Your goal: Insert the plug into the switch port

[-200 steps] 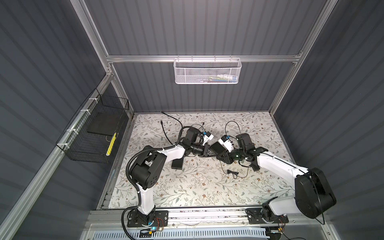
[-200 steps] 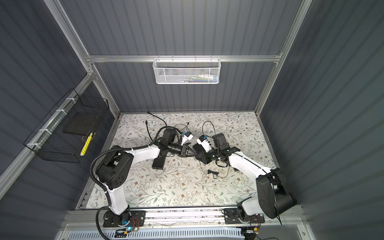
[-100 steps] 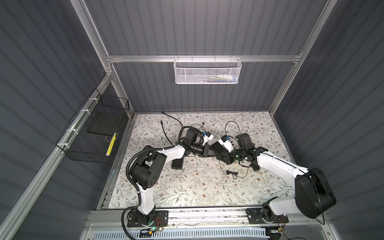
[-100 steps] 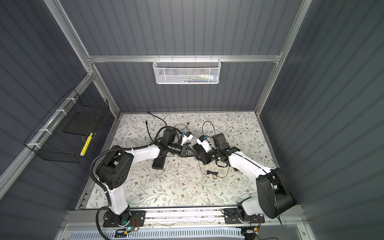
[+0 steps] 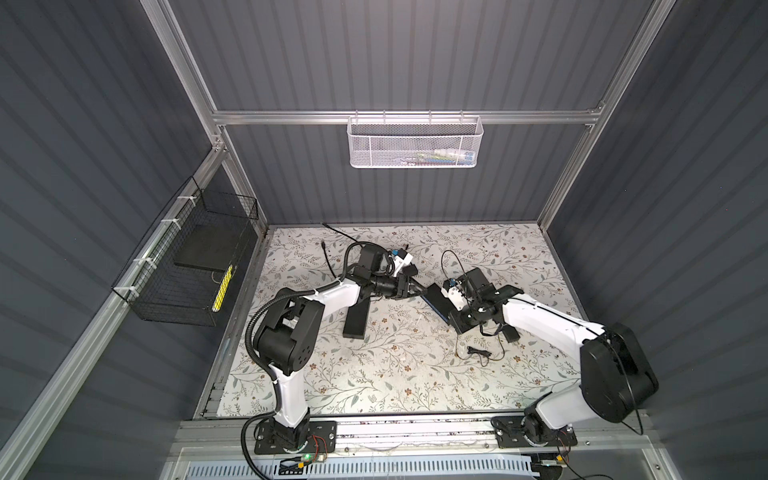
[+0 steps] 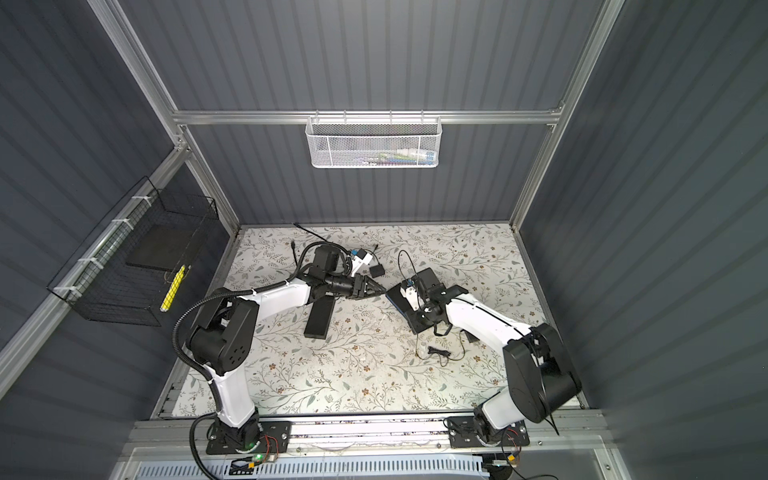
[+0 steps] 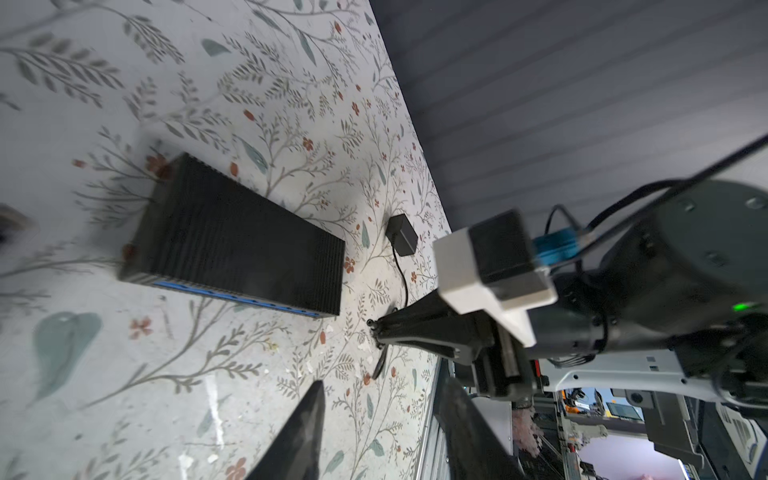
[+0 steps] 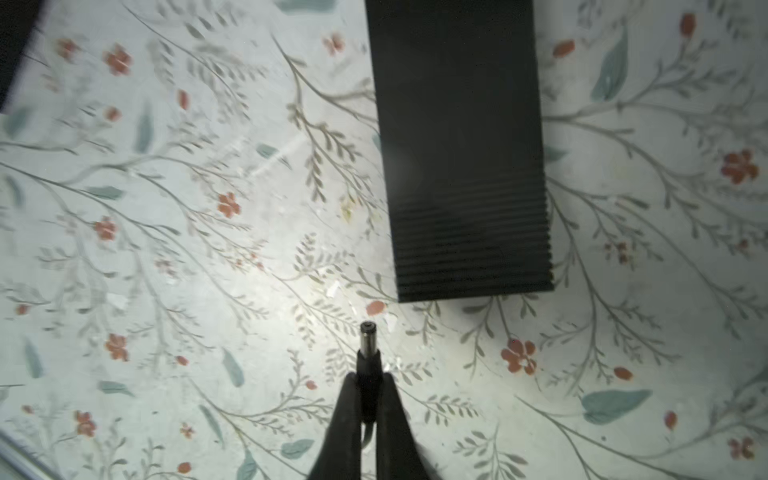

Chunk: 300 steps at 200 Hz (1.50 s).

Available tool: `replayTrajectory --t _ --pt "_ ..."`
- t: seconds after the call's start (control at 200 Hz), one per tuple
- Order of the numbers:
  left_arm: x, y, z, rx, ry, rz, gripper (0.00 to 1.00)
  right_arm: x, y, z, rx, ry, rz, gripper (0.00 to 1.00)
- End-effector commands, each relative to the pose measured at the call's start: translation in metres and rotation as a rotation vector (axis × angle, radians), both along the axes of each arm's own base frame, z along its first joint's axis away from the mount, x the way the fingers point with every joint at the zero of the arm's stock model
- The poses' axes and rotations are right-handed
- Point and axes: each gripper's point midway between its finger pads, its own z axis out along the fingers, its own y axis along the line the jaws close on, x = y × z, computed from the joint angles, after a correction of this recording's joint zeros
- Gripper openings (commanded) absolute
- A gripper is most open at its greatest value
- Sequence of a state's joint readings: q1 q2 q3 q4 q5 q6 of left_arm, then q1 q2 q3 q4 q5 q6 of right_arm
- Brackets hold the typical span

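Over the floral tabletop (image 8: 166,249) my right fingers (image 8: 345,415) pinched the barrel plug (image 8: 368,345) by its black collar, leaving the metal tip free for the port of the switch (image 8: 465,166) just ahead of them, while my left fingers (image 7: 303,432) stood apart, empty.

Metal-tipped black plug (image 8: 368,345) — gripped, tip near the flat ribbed switch (image 8: 457,166).

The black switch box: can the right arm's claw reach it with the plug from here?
Probably yes. The right claw, shut on the plug, is just short of the switch box, with only bare table between. The port is not visible, so alignment is uncertain.
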State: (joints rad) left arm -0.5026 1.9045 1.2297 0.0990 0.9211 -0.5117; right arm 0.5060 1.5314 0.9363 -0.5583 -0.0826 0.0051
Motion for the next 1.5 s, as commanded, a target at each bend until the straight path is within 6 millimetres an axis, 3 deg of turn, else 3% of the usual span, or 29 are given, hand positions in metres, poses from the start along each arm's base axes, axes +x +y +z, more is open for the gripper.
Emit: replayTrajectory --t 0.0,0.36,0.375,0.42,0.735,1.066,1.496 --pt "0.015 0.000 -0.016 0.060 -0.018 0.015 0.47 -0.005 -0.033 -0.018 -0.215 0.022 -0.012 0.00" --pt "0.038 -0.010 -0.054 0.094 0.020 0.019 0.46 0.001 -0.041 -0.038 -0.240 -0.028 0.046 0.00" --pt "0.044 -0.013 -0.045 0.083 -0.003 0.018 0.46 0.001 -0.040 -0.037 -0.235 -0.029 0.047 0.00" --pt "0.047 -0.014 -0.048 0.089 -0.006 0.017 0.47 0.002 -0.038 -0.037 -0.223 -0.030 0.050 0.00" --pt "0.047 -0.019 -0.071 0.144 0.003 -0.015 0.47 0.018 -0.023 -0.033 -0.137 -0.075 0.067 0.00" --pt "0.045 -0.036 -0.100 0.202 0.020 -0.053 0.48 0.023 -0.024 -0.033 -0.123 -0.082 0.056 0.00" --pt "0.050 -0.041 -0.097 0.230 -0.009 -0.060 0.47 0.027 -0.024 -0.038 -0.108 -0.063 0.046 0.00"
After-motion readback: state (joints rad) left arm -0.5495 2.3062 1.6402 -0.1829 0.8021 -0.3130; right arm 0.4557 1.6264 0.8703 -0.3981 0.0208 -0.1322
